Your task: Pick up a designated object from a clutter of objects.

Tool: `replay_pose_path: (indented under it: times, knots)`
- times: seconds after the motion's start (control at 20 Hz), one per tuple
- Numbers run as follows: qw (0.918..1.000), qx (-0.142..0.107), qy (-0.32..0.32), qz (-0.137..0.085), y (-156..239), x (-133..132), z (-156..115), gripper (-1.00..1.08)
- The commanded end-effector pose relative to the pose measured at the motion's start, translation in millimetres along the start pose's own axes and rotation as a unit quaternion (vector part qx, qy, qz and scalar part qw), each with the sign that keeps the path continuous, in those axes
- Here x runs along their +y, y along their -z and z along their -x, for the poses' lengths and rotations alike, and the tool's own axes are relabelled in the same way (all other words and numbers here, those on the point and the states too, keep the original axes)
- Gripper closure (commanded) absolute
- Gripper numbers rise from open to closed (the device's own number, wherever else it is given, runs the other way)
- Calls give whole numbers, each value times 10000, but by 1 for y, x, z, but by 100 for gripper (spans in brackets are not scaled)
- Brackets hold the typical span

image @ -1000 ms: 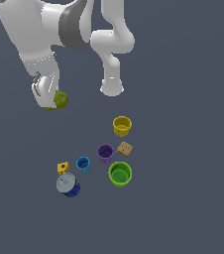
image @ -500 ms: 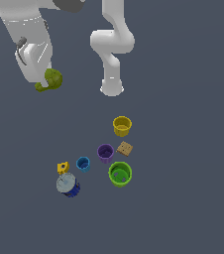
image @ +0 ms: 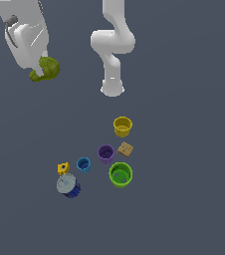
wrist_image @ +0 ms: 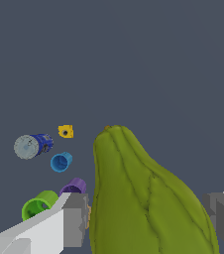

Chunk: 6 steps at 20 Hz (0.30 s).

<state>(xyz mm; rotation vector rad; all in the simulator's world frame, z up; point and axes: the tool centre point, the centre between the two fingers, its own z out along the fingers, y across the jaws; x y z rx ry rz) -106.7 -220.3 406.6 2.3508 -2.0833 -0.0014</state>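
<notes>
The olive-green pear (image: 46,68) hangs in my gripper (image: 41,67), high above the floor at the exterior view's upper left. In the wrist view the pear (wrist_image: 139,198) fills the space between my two grey fingers (wrist_image: 74,218), which press on its sides. The gripper (wrist_image: 148,221) is shut on it. The rest of the clutter lies far below: a yellow cup (image: 122,126), a purple cup (image: 106,153), a blue cup (image: 83,164), a bright green cup (image: 120,175), a tan square (image: 125,148), a yellow block (image: 63,168) and a blue silver-lidded can (image: 68,185).
The arm's white base (image: 112,85) stands at the back, behind the cups. The wrist view also shows the can (wrist_image: 32,146), yellow block (wrist_image: 65,131), blue cup (wrist_image: 60,161), purple cup (wrist_image: 74,187) and green cup (wrist_image: 39,205) on the dark grey floor.
My gripper has risen with the pear held in it, moving up and slightly toward the exterior view's left. The items on the floor have not moved.
</notes>
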Motion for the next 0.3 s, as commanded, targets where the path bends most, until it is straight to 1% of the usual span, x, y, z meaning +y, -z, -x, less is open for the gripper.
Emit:
replay_pose_path:
  times: [0.0,0.25]
  knots:
    - [10000,2,1,-5,4,0,0,108]
    - [10000,2,1,-5,1,-1,-1,108]
